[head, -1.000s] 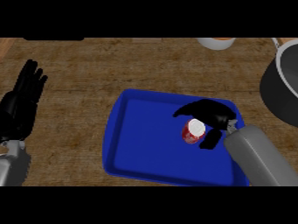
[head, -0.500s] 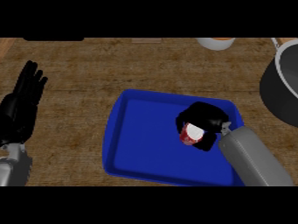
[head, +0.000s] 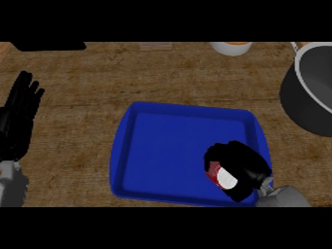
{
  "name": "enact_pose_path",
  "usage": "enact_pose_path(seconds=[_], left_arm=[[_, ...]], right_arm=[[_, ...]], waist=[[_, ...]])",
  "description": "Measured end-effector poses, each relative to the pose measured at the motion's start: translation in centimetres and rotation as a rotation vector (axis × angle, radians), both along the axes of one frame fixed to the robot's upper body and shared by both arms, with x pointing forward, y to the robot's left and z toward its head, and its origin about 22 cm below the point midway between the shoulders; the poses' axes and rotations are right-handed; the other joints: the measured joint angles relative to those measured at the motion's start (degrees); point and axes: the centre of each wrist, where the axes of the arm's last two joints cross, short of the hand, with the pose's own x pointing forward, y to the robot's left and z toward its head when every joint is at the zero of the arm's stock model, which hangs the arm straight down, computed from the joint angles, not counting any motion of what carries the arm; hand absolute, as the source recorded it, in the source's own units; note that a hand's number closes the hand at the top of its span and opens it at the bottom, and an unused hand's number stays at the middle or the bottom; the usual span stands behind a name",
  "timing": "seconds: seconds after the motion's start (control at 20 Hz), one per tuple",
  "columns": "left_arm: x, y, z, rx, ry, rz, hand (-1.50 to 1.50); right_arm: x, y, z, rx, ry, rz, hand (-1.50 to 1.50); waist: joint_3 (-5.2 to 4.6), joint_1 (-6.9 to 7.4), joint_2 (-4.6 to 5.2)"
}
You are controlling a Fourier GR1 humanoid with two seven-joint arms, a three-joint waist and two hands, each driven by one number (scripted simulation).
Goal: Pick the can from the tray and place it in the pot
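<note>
A red can with a white top (head: 221, 176) lies in the near right corner of the blue tray (head: 168, 141). My right hand (head: 240, 163) is curled round it, hiding most of its body. The grey pot (head: 325, 87) stands at the right edge of the view, well beyond the tray's far right corner, and shows a bare inside. My left hand (head: 14, 119) rests open at the left edge, fingers pointing up, away from the tray.
The tray sits on a brown wooden counter (head: 89, 73). A white and orange cup (head: 231, 47) stands at the far edge, left of the pot. A dark object (head: 50, 46) lies at the far left.
My right hand has closed round the can and drawn it toward the tray's near right corner. The left hand has not moved.
</note>
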Motion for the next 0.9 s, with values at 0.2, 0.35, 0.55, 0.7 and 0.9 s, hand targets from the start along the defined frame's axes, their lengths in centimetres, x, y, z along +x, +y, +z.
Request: enact_pose_path(seconds=[0.2,0.35,0.55,0.7,0.9], left_arm=[[0.5,0.2,0.1,0.002,-0.005,0.003,0.00],[0.3,-0.1,0.0,0.002,-0.009,0.001,0.00],[0.2,-0.2,0.1,0.000,-0.006,0.004,0.00],[0.1,-0.3,0.2,0.003,-0.010,-0.002,0.00],[0.4,-1.3,0.2,0.000,-0.016,-0.010,0.00]], right_arm=[[-4.9,-0.8,1.4,0.031,-0.015,-0.088,1.50],[-7.1,-1.3,3.5,0.118,-0.079,-0.173,1.50],[-8.9,-2.6,7.1,0.271,-0.228,-0.321,1.50],[-9.7,-3.7,9.8,0.373,-0.354,-0.427,1.50],[-10.4,-5.7,12.0,0.435,-0.487,-0.551,1.50]], waist=[[0.10,0.07,0.35],[0.16,0.05,0.45],[0.21,-0.36,0.45],[0.23,0.09,0.57],[0.24,0.54,0.74]])
